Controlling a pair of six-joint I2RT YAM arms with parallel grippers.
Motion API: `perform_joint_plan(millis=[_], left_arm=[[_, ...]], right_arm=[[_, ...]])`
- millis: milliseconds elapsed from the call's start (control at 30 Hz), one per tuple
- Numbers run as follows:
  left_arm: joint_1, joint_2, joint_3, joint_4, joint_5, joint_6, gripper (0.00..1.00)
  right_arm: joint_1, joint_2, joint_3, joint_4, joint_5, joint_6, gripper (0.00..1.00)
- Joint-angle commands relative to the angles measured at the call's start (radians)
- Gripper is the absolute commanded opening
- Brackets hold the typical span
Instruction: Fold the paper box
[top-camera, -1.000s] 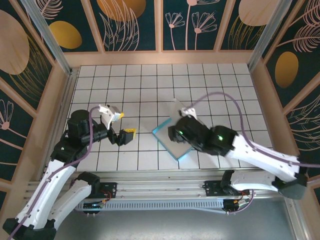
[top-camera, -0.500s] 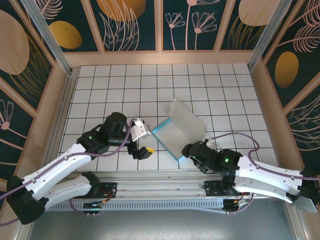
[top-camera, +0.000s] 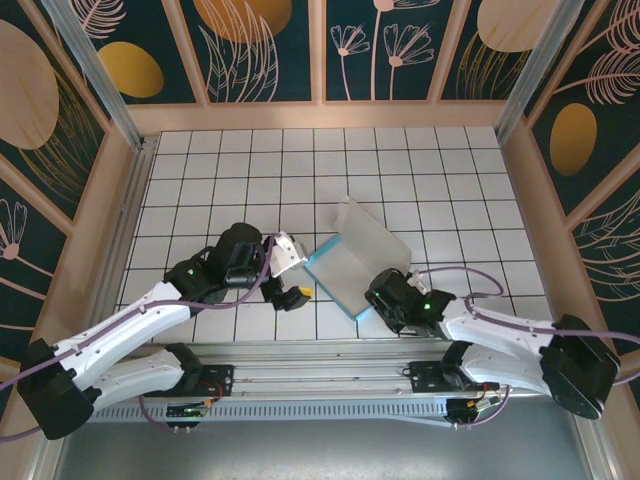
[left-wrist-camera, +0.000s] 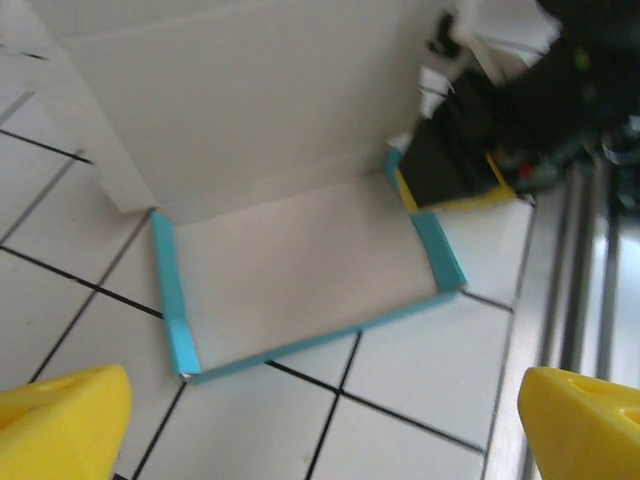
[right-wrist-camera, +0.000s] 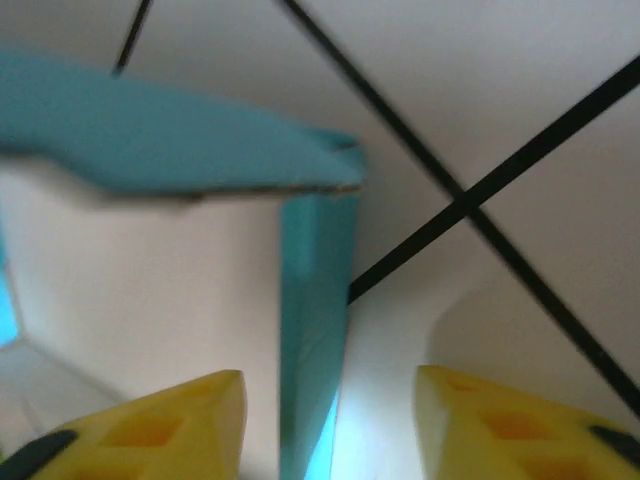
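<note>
- Progress on the fold is only part way: the thin cardboard paper box (top-camera: 352, 255), turquoise-blue outside and white inside, is half shaped and not yet closed
- The box is found on the white tiled table (top-camera: 250, 170), near the front edge, between the two arms
- In the left wrist view, low blue walls (left-wrist-camera: 170, 300) are seen standing along three sides of the white floor, and one big white flap (left-wrist-camera: 250, 90) is raised at the back
- The left gripper (left-wrist-camera: 320, 430) is held just in front of the open box, with its yellow fingertips (left-wrist-camera: 60, 420) spread wide apart and nothing between them
- The right gripper (right-wrist-camera: 325, 420) is placed at the near right side of the box; its yellow fingers are apart, one blue side wall (right-wrist-camera: 315, 300) is between them, and no squeeze on that wall can be seen
- What looks done: the floor is laid flat, the side walls are bent up, and the big flap is lifted
- What looks left: the walls must be made firm, and the big flap must be brought over the top and tucked in
- The job is judged to be about half done
</note>
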Motion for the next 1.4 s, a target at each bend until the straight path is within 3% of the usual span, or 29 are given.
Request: perform_joint_plan(millis=[0, 133, 267, 367, 533, 700, 833, 1167, 1367], left_arm=[[-0.002, -0.015, -0.025, 0.158, -0.255, -0.209, 0.98], [0.003, -0.01, 0.003, 0.133, -0.463, -0.321, 0.99], [0.041, 0.042, 0.106, -0.016, -0.563, -0.453, 0.99], [0.101, 0.081, 0.139, -0.101, -0.56, -0.586, 0.94], [0.256, 0.114, 0.056, -0.047, -0.374, -0.707, 0.88], [0.295, 0.247, 0.086, -0.037, -0.345, -0.738, 0.84], [0.3, 0.35, 0.129, 0.001, -0.372, -0.758, 0.77], [0.3, 0.716, 0.354, 0.034, -0.497, -0.717, 0.59], [0.301, 0.829, 0.392, 0.018, -0.527, -0.747, 0.51]], right_arm=[[-0.018, 0.081, 0.076, -0.012, 0.075, -0.098, 0.35], [-0.073, 0.197, 0.169, -0.006, 0.109, -0.265, 0.17], [-0.16, 0.3, 0.275, 0.071, 0.074, -0.512, 0.1], [-0.225, 0.405, 0.384, 0.104, 0.046, -0.705, 0.06], [-0.347, 0.631, 0.603, 0.146, -0.092, -1.006, 0.06], [-0.367, 0.761, 0.73, 0.143, -0.167, -1.118, 0.18], [-0.403, 0.778, 0.749, 0.149, -0.213, -1.123, 0.3], [-0.424, 0.465, 0.566, 0.161, -0.182, -0.981, 0.65], [-0.447, 0.352, 0.529, 0.125, -0.245, -0.966, 0.72]])
